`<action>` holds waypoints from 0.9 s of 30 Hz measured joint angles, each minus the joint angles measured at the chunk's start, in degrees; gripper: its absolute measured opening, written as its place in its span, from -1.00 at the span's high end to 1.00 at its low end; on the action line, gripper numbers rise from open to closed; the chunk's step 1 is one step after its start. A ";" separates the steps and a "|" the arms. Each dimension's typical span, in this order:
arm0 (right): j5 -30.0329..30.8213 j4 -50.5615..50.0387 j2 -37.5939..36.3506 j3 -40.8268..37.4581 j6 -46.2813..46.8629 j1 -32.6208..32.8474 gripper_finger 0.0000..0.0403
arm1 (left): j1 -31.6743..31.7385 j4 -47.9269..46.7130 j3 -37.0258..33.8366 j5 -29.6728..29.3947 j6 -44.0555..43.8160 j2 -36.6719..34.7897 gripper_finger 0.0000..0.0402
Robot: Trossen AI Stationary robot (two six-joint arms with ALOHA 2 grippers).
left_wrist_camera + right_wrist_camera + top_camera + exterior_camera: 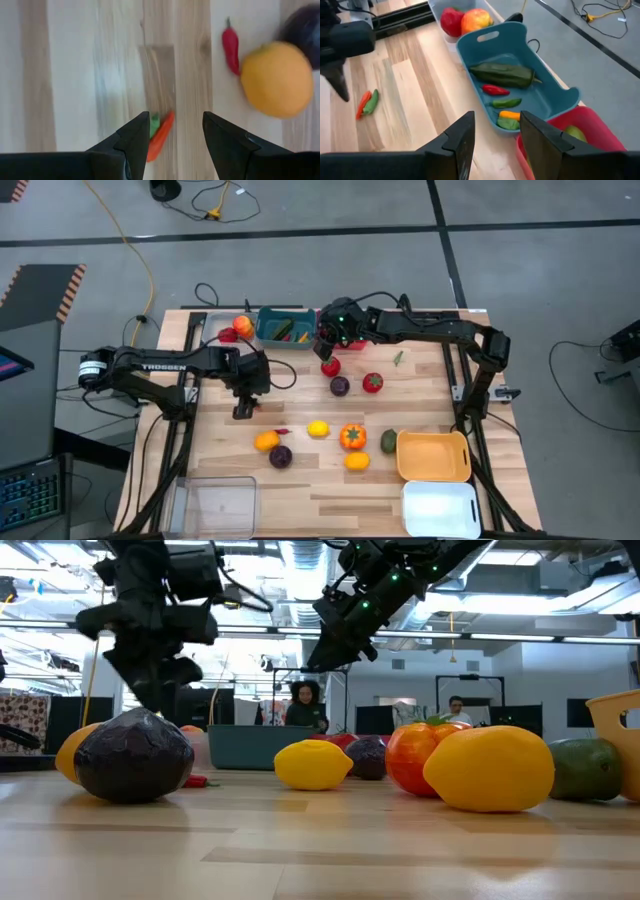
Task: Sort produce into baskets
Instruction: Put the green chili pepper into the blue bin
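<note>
My left gripper (243, 409) hangs open, pointing steeply down over a small orange chili (161, 134) and a small green chili (154, 125) that lie side by side on the table, showing between its fingers (175, 135). A red chili (231, 49), an orange fruit (276, 80) and a purple one (306, 29) lie beyond. My right gripper (328, 348) stands open and empty (497, 134) above the near end of the teal basket (520, 95), which holds a dark green pepper (502, 74) and small chilis. A red basket (590, 131) sits beside it.
A pale basket (440, 6) with a red apple (451, 21) and a peach (476, 20) stands left of the teal one. Loose produce lies mid-table (352, 436). Orange-yellow (433, 457), white (440, 506) and clear (215, 502) baskets line the near edge.
</note>
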 joint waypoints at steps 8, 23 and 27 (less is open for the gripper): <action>0.01 0.17 0.00 0.00 -2.31 0.39 0.10 | -0.33 5.42 -4.29 -0.22 -0.73 0.50 0.15; 0.06 0.18 0.00 0.02 -2.33 0.40 0.10 | -0.28 16.27 -12.10 -2.12 -0.75 0.50 0.15; 0.08 0.18 0.00 0.02 -2.33 0.50 0.10 | -0.28 18.68 -13.34 -3.04 -0.78 0.50 0.15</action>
